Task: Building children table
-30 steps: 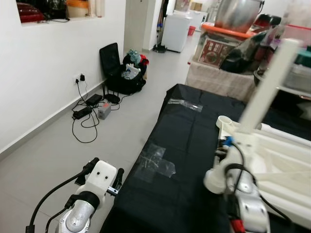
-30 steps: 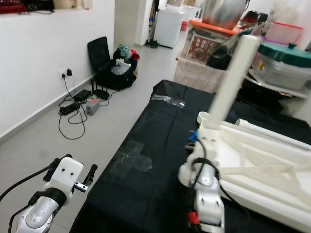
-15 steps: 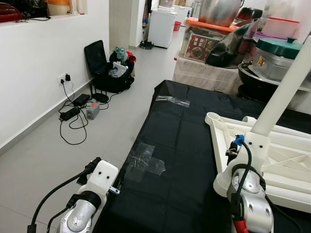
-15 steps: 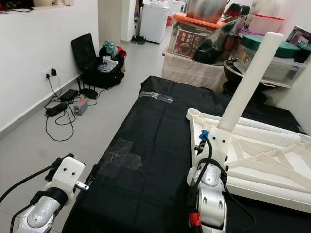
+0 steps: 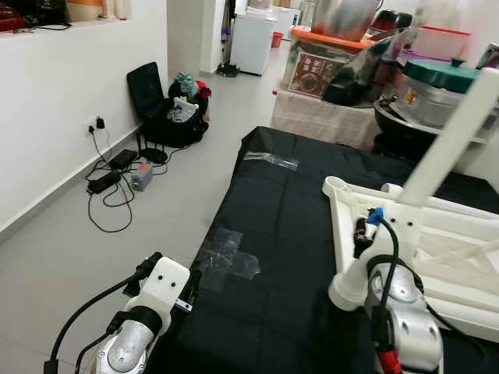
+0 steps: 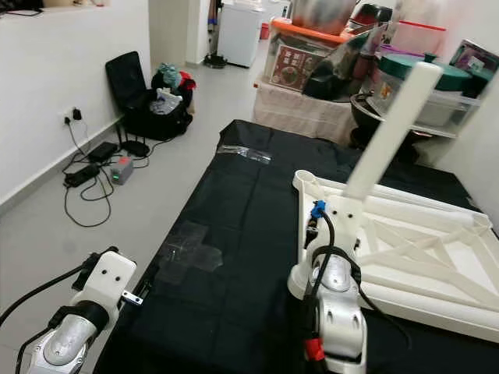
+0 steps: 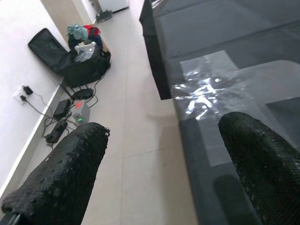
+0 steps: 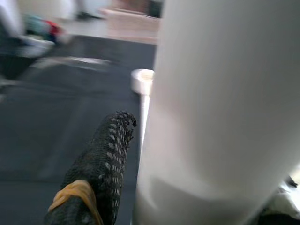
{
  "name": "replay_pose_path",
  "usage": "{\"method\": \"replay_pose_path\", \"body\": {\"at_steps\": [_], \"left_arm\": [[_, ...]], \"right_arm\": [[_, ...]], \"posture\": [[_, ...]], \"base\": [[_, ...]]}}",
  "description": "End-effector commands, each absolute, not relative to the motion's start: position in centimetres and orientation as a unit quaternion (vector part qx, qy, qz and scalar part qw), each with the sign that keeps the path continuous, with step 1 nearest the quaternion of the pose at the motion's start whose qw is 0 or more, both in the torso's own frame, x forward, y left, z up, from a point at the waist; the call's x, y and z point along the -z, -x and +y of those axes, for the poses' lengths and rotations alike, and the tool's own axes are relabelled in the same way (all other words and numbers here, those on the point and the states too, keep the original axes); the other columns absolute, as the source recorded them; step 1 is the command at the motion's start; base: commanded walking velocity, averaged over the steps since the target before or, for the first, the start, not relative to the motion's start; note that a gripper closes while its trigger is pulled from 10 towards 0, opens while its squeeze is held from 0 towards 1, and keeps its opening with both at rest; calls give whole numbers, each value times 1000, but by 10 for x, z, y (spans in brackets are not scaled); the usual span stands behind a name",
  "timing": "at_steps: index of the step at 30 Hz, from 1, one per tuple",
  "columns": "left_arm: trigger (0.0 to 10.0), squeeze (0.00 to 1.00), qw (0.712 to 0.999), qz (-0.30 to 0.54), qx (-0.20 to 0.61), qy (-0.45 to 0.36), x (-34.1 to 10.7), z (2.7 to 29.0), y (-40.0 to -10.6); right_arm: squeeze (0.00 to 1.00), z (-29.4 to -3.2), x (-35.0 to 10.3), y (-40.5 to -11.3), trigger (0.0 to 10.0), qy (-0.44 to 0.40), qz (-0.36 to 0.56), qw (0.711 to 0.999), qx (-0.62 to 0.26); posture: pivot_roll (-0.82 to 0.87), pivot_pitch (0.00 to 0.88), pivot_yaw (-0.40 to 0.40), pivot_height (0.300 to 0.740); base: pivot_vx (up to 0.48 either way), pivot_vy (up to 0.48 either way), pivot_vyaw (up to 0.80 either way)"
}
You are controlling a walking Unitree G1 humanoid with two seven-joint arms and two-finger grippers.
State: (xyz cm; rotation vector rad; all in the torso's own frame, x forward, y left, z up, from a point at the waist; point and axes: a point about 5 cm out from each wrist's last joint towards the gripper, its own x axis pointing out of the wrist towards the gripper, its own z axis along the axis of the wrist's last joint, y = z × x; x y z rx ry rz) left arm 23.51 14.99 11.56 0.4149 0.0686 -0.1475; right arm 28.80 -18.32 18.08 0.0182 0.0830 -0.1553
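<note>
Table top [image 6: 421, 249]: white, lying upside down on the black cloth [image 6: 234, 234], with its ribs facing up.
Table leg [image 6: 390, 128]: 1 long white tube, tilted up and away from the robot — its low end sits by the near corner of the table top.
Right gripper [image 6: 312, 234]: open around the table leg; 1 black finger [image 8: 101, 164] stands clear of the tube.
Left gripper [image 7: 159, 173]: open and holding nothing, with its 2 fingers wide apart — it hangs over the floor beside the cloth's edge.
Clear tape [image 5: 226, 253]: stuck on the cloth near the left gripper.
</note>
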Motion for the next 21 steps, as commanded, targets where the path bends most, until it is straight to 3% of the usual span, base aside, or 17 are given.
{"method": "replay_pose_path", "body": {"at_steps": [1,6,8,10,21], "left_arm": [[10000,0,974,40,82,-206,-113,147,-234],[10000,0,974,39,82,-206,-113,146,-235],[10000,0,974,39,82,-206,-113,146,-235],[10000,0,974,39,81,-207,-113,147,-235],[10000,0,974,38,82,-208,-114,145,-234]], "right_arm": [[0,-166,-185,-294,10000,-22,17,999,-24],[0,-157,-174,-296,10000,-9,29,988,-152],[0,-157,-174,-296,10000,-9,29,988,-152],[0,-147,-166,-294,10000,-3,41,973,-228],[0,-122,-152,-306,10000,-21,42,964,-262]], "posture": [[106,0,-183,740],[117,0,-189,740],[117,0,-189,740],[123,0,-193,740],[137,0,-197,740]], "base": [[0,0,0],[0,0,0],[0,0,0],[0,0,0],[0,0,0]]}}
